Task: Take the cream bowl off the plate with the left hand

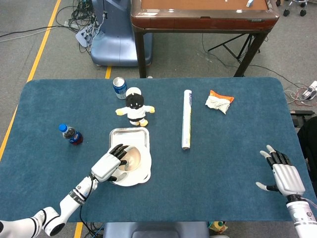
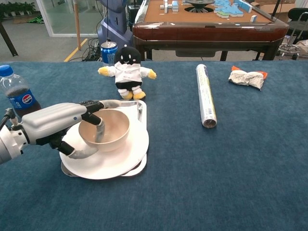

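While the cream bowl (image 2: 104, 129) sits on the plate (image 2: 122, 159) at lower left, the left robot hand (image 2: 57, 125) pinches its near rim, one finger inside. A straight lift should keep the plate from dragging. At lower right, the right robot hand (image 1: 283, 174) lies spread, holding nothing.

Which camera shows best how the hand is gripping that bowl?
The chest view: the left hand shows side-on, fingers hooked over the cream bowl rim. The head view looks straight down, so the hand hides part of the bowl.
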### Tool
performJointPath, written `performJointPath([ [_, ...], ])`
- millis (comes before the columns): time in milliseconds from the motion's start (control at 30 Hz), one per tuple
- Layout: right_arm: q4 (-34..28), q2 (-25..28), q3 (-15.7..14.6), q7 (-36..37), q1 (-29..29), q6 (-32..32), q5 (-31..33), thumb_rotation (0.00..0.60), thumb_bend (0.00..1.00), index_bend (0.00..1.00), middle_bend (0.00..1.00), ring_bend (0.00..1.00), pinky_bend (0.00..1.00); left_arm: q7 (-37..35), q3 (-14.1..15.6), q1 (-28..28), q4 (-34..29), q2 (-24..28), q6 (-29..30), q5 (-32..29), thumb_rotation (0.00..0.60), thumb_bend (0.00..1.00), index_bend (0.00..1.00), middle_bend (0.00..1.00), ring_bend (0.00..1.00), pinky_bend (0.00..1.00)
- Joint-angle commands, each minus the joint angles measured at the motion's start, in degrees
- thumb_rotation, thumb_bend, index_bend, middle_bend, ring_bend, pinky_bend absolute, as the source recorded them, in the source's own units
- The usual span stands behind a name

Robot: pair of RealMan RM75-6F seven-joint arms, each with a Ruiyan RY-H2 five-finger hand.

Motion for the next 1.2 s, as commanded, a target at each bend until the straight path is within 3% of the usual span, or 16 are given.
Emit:
performJointPath([
  [33, 0.02, 0.02, -0.07, 0.03, 0.04, -0.07, -0.08, 0.600, 0.19, 0.00, 0.00, 0.00, 0.00, -0.23, -0.03, 0.03, 0.33, -0.19, 0.12, -0.12, 0.600, 0.32, 0.57, 0.00, 0.00, 0.00],
  [1200, 0.75, -0.80, -0.15, -0.72, 1.05, -1.62, 0.68, 0.600, 0.19, 0.00, 0.00, 0.00, 0.00, -0.11, 0.05, 1.16, 0.31, 1.12, 2.26, -0.65, 0.600, 0.32, 0.67, 0.07, 0.00, 0.00],
])
